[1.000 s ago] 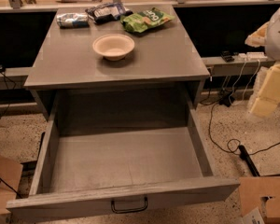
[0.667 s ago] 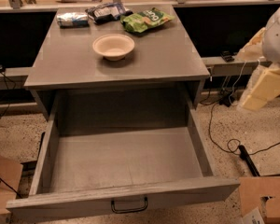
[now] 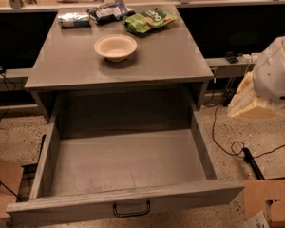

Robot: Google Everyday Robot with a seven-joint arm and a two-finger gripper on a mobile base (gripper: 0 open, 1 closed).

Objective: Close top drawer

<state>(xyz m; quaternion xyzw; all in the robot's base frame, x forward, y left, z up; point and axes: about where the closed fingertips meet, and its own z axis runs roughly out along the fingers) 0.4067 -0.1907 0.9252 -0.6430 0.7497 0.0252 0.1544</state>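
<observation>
One top drawer (image 3: 128,163) is standing pulled far out of its cabinet (image 3: 180,61) toward 6 o'clock, while our gripper (image 3: 247,104) is hanging at 3 o'clock, well apart from it, its grip state something we cannot tell, and a bowl (image 3: 115,46) is sitting on top at 12 o'clock.

Grey top drawer (image 3: 127,167) wide open; gripper (image 3: 247,104) right

Packets (image 3: 149,19) are lying along the table's (image 3: 171,61) back edge, a bowl (image 3: 115,47) before them; the top drawer (image 3: 180,198) is jutting below the front edge, the gripper (image 3: 247,103) hanging right of it.
</observation>
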